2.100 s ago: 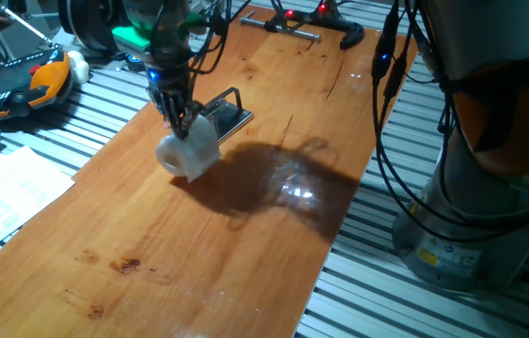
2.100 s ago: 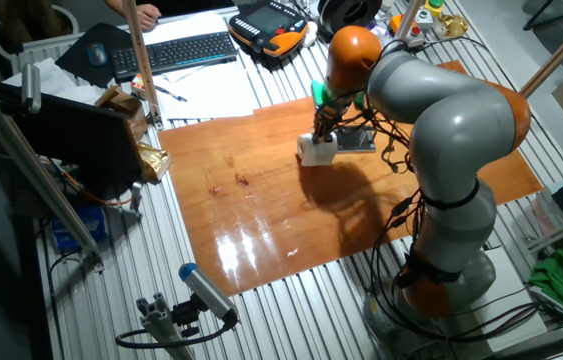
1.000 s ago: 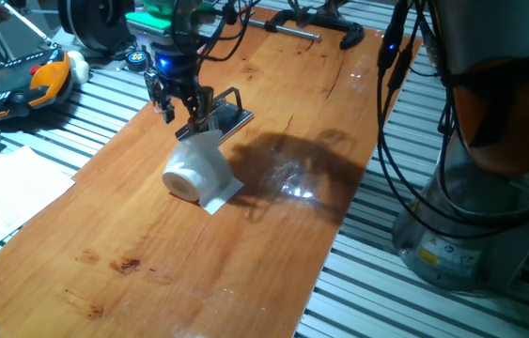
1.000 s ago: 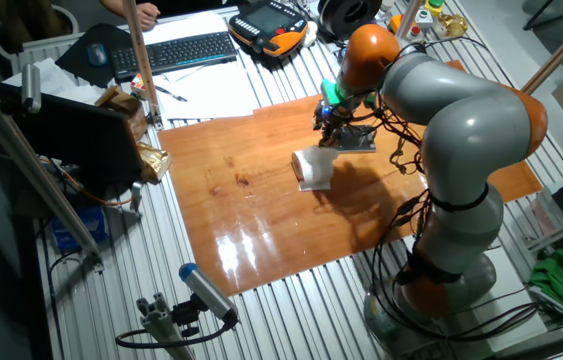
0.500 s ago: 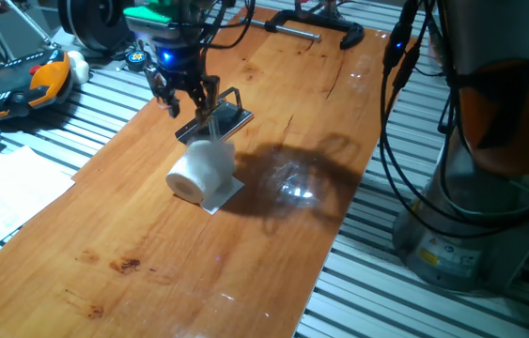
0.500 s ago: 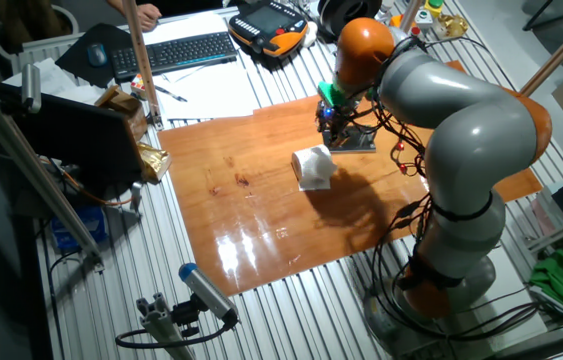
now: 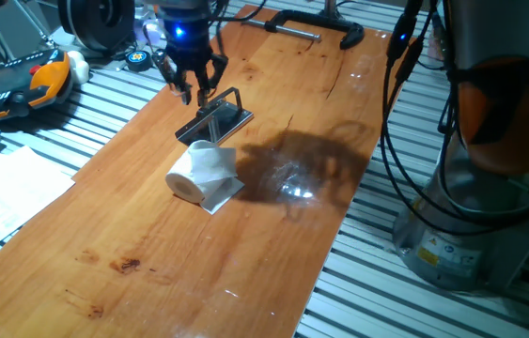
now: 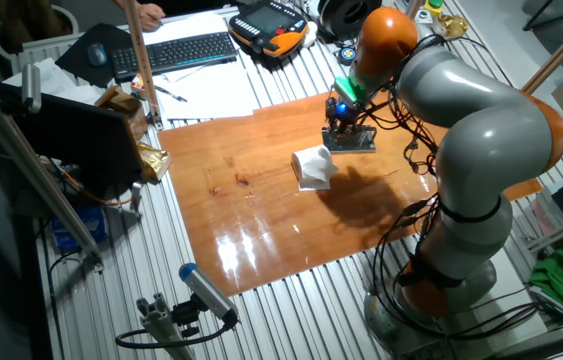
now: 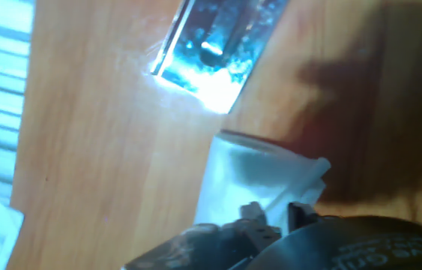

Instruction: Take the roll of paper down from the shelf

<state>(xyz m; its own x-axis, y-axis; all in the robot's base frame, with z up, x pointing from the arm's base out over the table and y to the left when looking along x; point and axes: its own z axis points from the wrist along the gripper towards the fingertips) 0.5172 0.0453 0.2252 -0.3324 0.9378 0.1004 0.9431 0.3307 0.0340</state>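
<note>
The roll of paper lies on its side on the wooden table, with a loose sheet spread under it. It lies just in front of the shelf, a small dark metal plate with a thin wire bar. My gripper hangs above the far left end of the shelf, open and empty, clear of the roll. In the other fixed view the roll lies left of the shelf, with the gripper over the shelf. In the hand view the roll lies below the shiny shelf plate.
A large black clamp lies at the far end of the table. An orange teach pendant and papers lie off the table's left edge. The robot base and hanging cables stand on the right. A keyboard lies beyond.
My gripper let go of the roll on the table, then rose and drew back over the shelf. The roll lies on its side.
</note>
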